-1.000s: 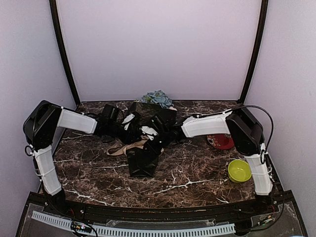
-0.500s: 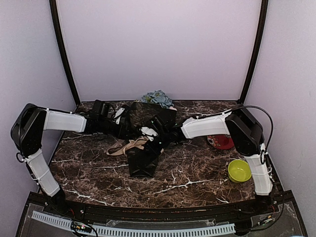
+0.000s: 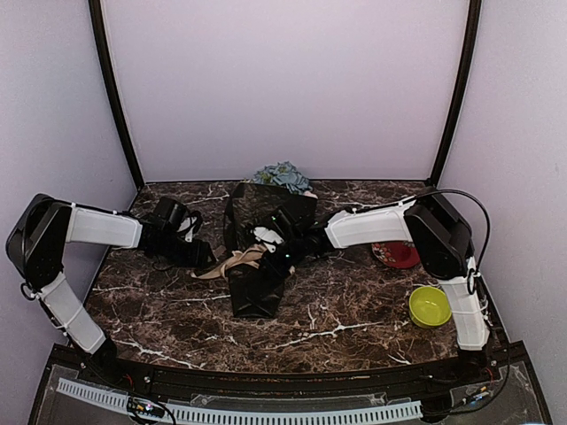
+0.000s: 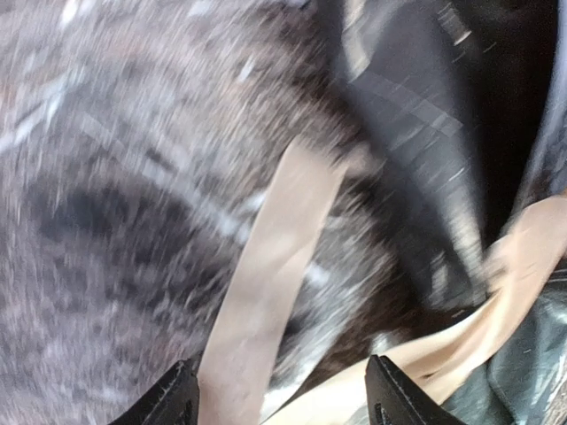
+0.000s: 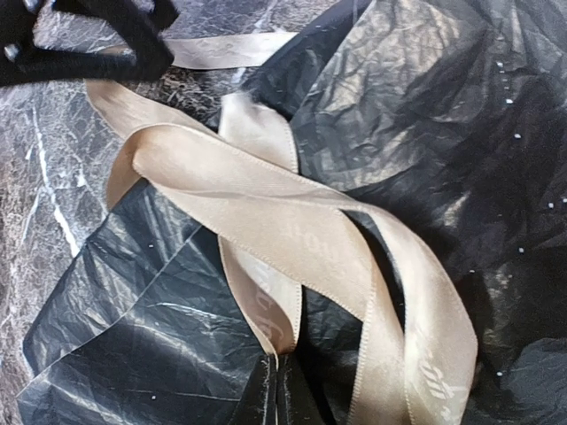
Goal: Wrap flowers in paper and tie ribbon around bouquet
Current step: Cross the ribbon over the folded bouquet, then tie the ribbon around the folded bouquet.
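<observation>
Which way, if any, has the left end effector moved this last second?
Yes. Top view: the left end effector has pulled back left, off the bouquet and toward the left frame post.

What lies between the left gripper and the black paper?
A loose ribbon tail on the tabletop, running from the open left gripper toward the paper; the left wrist view shows it.

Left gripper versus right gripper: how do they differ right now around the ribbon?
The left gripper has its jaws wide open, straddling a loose tail of the ribbon without pinching it; the right gripper has its jaws shut on a ribbon strand. The left gripper is over the marbled table beside the paper; the right gripper is over the crumpled paper itself. Both are down at the same ribbon.
</observation>
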